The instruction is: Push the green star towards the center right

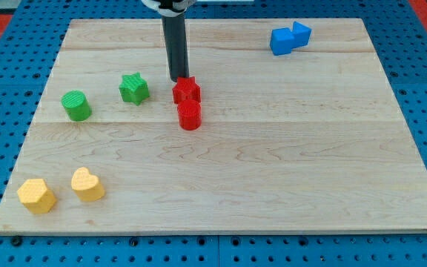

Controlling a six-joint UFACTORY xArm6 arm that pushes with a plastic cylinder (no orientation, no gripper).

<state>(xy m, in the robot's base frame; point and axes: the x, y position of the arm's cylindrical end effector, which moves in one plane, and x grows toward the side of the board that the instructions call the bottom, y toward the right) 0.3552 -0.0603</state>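
The green star [133, 88] lies on the wooden board [288, 170] at the upper left. My tip [178, 80] stands to the star's right, about a block's width away, and just left of and above a red star-like block [187, 90]. A red cylinder [189, 115] sits right below that red block, touching it.
A green cylinder [75, 105] lies left of the green star. A yellow hexagon [35, 195] and a yellow heart [87, 185] lie at the lower left. Two blue blocks [289, 38] touch each other at the upper right.
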